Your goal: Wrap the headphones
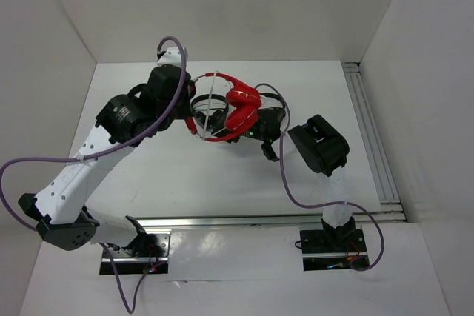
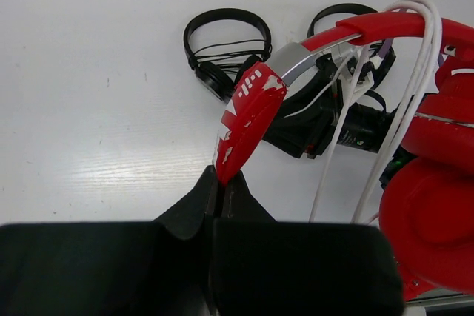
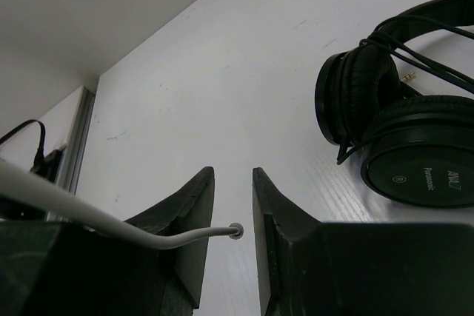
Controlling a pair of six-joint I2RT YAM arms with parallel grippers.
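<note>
Over 2 black headphones [image 2: 215,72], mostly hidden from overhead, the red headphones [image 1: 238,106] hang between the 2 claws. The left claw [image 2: 221,186] is clamped on the headband's red end. The right claw [image 3: 232,175] stands narrowly parted, with the white cable [image 3: 200,234] tip in its gap; whether it is pinched is unclear.

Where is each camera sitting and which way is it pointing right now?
Top external: above, behind the bases, looking down on the table; both arms show.
Left wrist: looks past the left gripper, shut on the red headphones.
Right wrist: looks past the open right gripper at black headphones.
Shared: top and left wrist both show the red headphones.
</note>
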